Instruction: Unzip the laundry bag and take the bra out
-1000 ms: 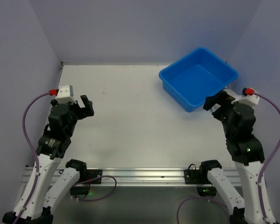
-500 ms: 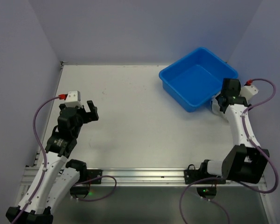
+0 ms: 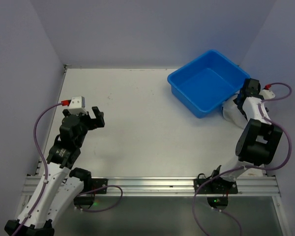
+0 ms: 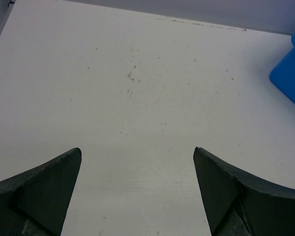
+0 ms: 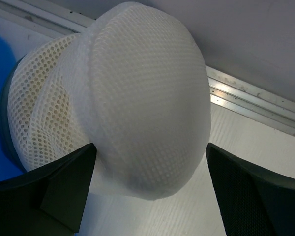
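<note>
Lab cell: plain walls (image 3: 137,29), white table (image 3: 137,123)

Laundry bag (image 5: 137,98) wht mesh cloth; tub (image 3: 206,83) glossy blue plastic

arms (image 3: 69,135): white links, black joints | cables (image 3: 36,132): purple, red connectors | end effector fingers (image 4: 44,182): dark, curved

Pouch mostly out of sight from above

From the top camera we catch only a white sliver of the round white mesh laundry bag (image 3: 229,112), tucked behind the right arm (image 3: 255,137) beside the blue plastic tub (image 3: 209,81). Up close on the right wrist we get the dark zipper rim (image 5: 3,130) only as a thin edge at far left, and we can't tell through the mesh what's inside. On the left wrist, the tub is clipped at the right edge.
</note>
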Robot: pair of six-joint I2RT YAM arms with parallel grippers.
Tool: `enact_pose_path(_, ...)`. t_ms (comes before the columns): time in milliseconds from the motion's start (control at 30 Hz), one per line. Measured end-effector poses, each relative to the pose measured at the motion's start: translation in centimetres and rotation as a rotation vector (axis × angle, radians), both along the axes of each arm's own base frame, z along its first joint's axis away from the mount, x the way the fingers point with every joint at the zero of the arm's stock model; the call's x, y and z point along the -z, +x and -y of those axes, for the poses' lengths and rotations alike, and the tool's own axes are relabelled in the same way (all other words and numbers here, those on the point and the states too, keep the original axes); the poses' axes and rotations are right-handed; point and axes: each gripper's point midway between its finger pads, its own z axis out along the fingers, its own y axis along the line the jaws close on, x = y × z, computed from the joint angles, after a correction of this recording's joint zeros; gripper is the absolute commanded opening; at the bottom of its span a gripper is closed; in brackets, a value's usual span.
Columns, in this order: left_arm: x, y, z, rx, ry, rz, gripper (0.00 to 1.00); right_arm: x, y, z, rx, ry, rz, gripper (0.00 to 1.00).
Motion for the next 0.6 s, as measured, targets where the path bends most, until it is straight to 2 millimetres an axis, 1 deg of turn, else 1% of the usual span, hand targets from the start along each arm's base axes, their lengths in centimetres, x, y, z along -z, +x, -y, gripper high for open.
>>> enact_pose_path(33,0.0,0.0,0.0,0.002,0.0,0.0,1.0,0.6,0.1,0.2,0.001,0.011,-0.004,0.85)
enact_pose_path(67,0.0,0.0,0.1,0.002,0.0,0.0,1.0,1.1,0.2,0.3,-0.001,0.023,-0.011,0.66)
enact_pose_path(133,0.0,0.0,0.1,0.002,0.0,0.0,1.0,1.6,0.4,0.5,-0.006,0.038,-0.011,0.46)
enact_pose_path(167,0.0,0.0,0.1,0.002,0.0,0.0,1.0,1.7,0.4,0.6,-0.01,0.04,-0.009,0.27)
enact_pose_path(233,0.0,0.0,0.1,0.002,0.0,0.0,1.0,1.5,0.4,0.8,-0.014,0.033,0.0,0.09)
enact_pose_path(267,0.0,0.0,0.1,0.002,0.0,0.0,1.0,1.3,0.3,0.8,-0.017,0.031,0.001,0.03)
enact_pose_path(300,0.0,0.0,0.1,0.002,0.0,0.0,1.0,1.1,0.0,0.7,-0.018,0.028,0.001,0.0)
enact_pose_path(367,0.0,0.0,0.1,0.002,0.0,0.0,1.0,0.4,-0.6,0.5,-0.019,0.021,0.013,0.0)
enact_pose_path(433,0.0,0.0,0.1,0.002,0.0,0.0,1.0,-1.2,-1.7,0.0,-0.021,0.013,0.032,0.0)
enact_pose_path(500,0.0,0.0,0.1,0.002,0.0,0.0,1.0,-3.8,-2.8,-0.6,-0.03,-0.008,0.078,0.0)
enact_pose_path(567,0.0,0.0,0.1,0.002,0.0,0.0,1.0,-6.9,-3.6,-1.5,-0.054,-0.038,0.145,0.0)
enact_pose_path(600,0.0,0.0,0.1,0.002,0.0,-0.001,1.0,-8.7,-4.1,-2.2,-0.075,-0.058,0.187,0.0)
